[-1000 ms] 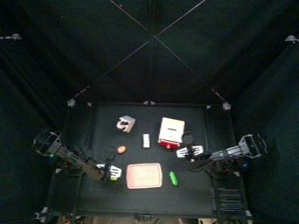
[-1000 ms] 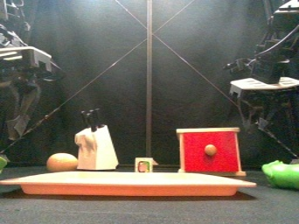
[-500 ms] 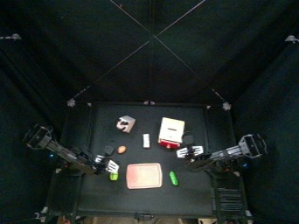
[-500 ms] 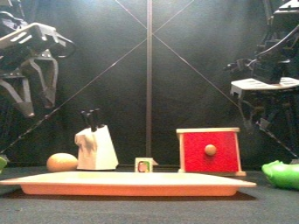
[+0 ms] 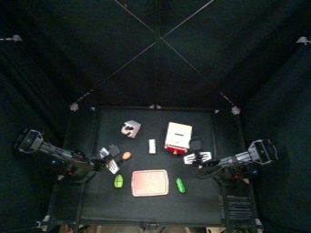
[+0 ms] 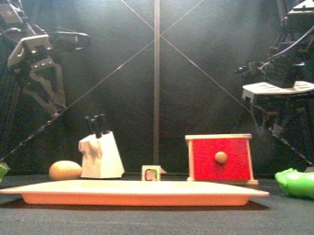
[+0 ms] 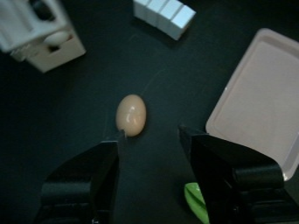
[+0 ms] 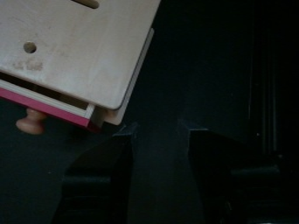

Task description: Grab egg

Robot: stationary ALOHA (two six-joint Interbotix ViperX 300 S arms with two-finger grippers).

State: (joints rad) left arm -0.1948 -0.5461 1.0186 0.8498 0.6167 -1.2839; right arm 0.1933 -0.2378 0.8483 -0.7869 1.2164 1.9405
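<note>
The egg (image 7: 132,114), a small brown-orange oval, lies on the black table just beyond my left gripper (image 7: 152,150), which is open with nothing between its jaws. From above, the egg (image 5: 125,155) sits right of the left gripper (image 5: 108,161), just beyond the pink board's (image 5: 151,184) far left corner. At table height the egg (image 6: 64,170) rests left of the white knife block (image 6: 101,154). My right gripper (image 5: 195,158) is open and empty beside the red-fronted wooden box (image 8: 70,52).
A bright-green piece (image 5: 118,181) lies left of the pink board and another (image 5: 180,185) to its right. A small white block (image 5: 151,146) and the knife block (image 5: 130,128) stand behind the egg. The left arm (image 6: 37,55) hangs high at the left.
The left arm has risen and moved toward the far side of the table, taking its gripper from the pink board's left edge to a spot beside the egg. The right arm has stayed still.
</note>
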